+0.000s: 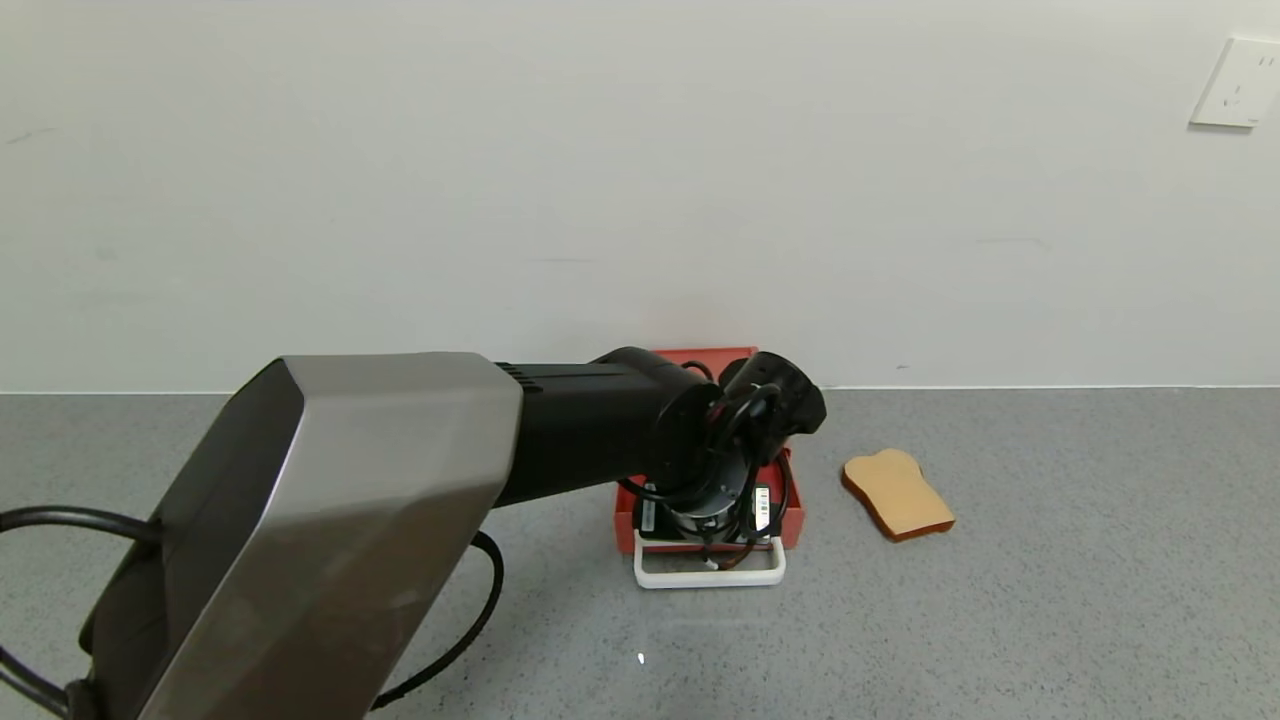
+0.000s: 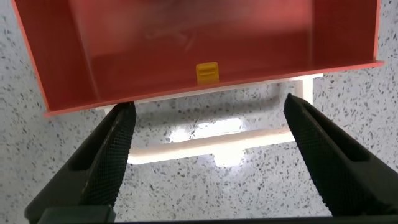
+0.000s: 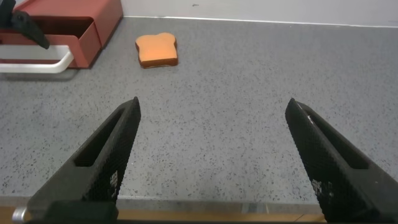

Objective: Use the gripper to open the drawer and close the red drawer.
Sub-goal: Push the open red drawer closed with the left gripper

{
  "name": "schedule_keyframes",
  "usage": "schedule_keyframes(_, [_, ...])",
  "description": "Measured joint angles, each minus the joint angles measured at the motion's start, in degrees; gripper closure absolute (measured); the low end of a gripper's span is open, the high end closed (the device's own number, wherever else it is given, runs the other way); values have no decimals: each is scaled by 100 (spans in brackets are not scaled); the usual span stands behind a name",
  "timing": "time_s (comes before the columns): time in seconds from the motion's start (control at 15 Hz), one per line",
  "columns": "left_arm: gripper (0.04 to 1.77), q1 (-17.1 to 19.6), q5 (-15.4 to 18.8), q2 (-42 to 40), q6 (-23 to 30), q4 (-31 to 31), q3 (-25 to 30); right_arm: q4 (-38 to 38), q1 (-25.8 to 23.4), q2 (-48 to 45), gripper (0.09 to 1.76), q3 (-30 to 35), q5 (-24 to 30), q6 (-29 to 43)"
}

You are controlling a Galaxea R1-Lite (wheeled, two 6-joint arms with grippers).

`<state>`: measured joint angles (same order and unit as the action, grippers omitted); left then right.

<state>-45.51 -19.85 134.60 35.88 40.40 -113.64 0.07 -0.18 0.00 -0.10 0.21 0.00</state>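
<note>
My left end effector [image 2: 208, 158] hung over the front of the red drawer [image 1: 790, 510], fingers [image 2: 109, 155] spread wide on either side of its white handle [image 1: 709, 576], not gripping it. The drawer sat pulled out from its red case [image 1: 700, 356] on the grey tabletop [image 1: 1050, 600] near the wall, with a small yellow piece [image 2: 207, 72] inside it and a toast slice [image 1: 897, 493] lying just to its right. My right end effector [image 3: 211, 155] was parked low over bare tabletop well off to the side, fingers spread too.
</note>
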Motion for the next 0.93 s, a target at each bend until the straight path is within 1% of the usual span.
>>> schedule_keyframes(0.13, [9, 30, -18, 22, -110, -123, 0, 0, 0, 2, 14, 0, 0, 0])
schedule_keyframes(0.33, [9, 80, -140, 57, -276, -396, -2, 0, 0, 0, 14, 0, 1, 0])
schedule_keyframes(0.8, [9, 232, -178, 143, -562, -818, -2, 2, 0, 0, 14, 2, 6, 0])
schedule_keyframes(0.93, [9, 279, -236, 190, -683, -1000, -2, 0, 0, 0, 14, 5, 4, 0])
